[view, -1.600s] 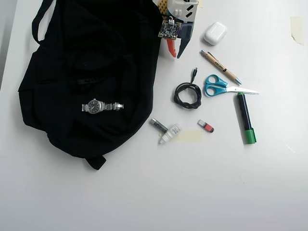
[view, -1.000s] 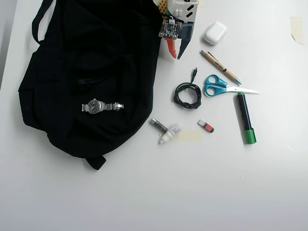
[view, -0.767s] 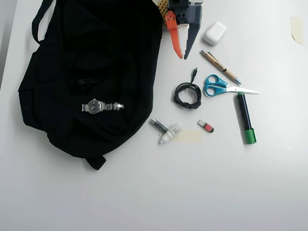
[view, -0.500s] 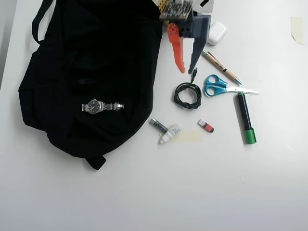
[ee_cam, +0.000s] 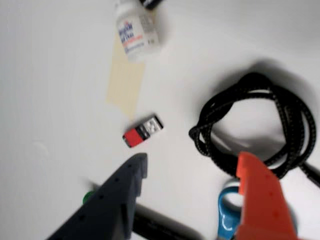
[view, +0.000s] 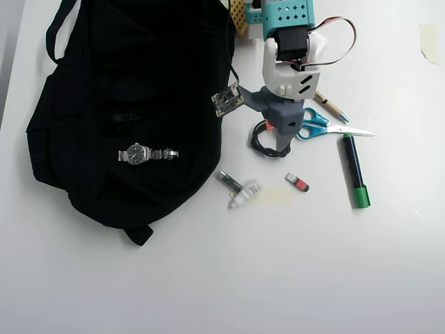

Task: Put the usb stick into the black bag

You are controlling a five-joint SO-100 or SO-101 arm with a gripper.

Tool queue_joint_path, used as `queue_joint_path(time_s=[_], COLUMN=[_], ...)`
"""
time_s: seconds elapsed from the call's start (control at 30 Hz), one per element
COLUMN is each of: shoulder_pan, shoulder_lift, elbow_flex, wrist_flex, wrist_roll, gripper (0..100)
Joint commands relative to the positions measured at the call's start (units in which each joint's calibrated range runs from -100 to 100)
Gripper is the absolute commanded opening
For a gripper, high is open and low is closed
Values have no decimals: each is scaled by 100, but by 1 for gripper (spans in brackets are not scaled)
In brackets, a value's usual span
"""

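From my station I take the usb stick (view: 297,182) as my landmark: it lies flat on the white bench (view: 292,271), red body with a dark and silvery end, touching nothing. In the wrist view it (ee_cam: 143,131) sits just ahead of the pincer (ee_cam: 192,170), a little toward the dark blue finger (ee_cam: 131,175); the orange finger (ee_cam: 254,175) stands well across from it, so I read the jaws as apart and empty.

Overhead, the pincer (view: 276,142) hangs just above and to the left of the stick, over the coiled black cable (view: 259,144). Left of the stick, near it, lies the whitish capped piece (view: 245,193), with a pale strip of tape (view: 272,197) between them; the wrist view shows the same piece (ee_cam: 136,31) and tape (ee_cam: 125,80) beyond the stick. The grey tube (view: 227,181) lies just past that piece. To the right of the stick, apart from it, lies the green marker (view: 356,174), and up and right of it the blue scissors (view: 327,128). The black bag (view: 125,104) is spread far to the left of the stick, with a wristwatch (view: 147,154) lying on its fabric.
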Motion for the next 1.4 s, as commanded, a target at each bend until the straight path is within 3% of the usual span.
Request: queue_joint_path(time_s=[0.0,0.2,0.27,0.33,0.47,0.53,0.87,1.0,1.37], shoulder_pan=[-93,154,192,132,-205,-280,-848,-871,-781], shoulder_lift=[35,466,707,956,1387,1487,1977,1968,3271], elbow_flex=[-538,-1670,-2048,-2461,-2704,-2632,-2704,-2874,-4600], wrist_flex=[42,42,42,42,120,232,1610,1877,1661], wrist_roll=[-1625,-1750,-1368,-319,2418,3436,5633,5947,5968], gripper=[23,17,17,17,17,17,18,18,18])
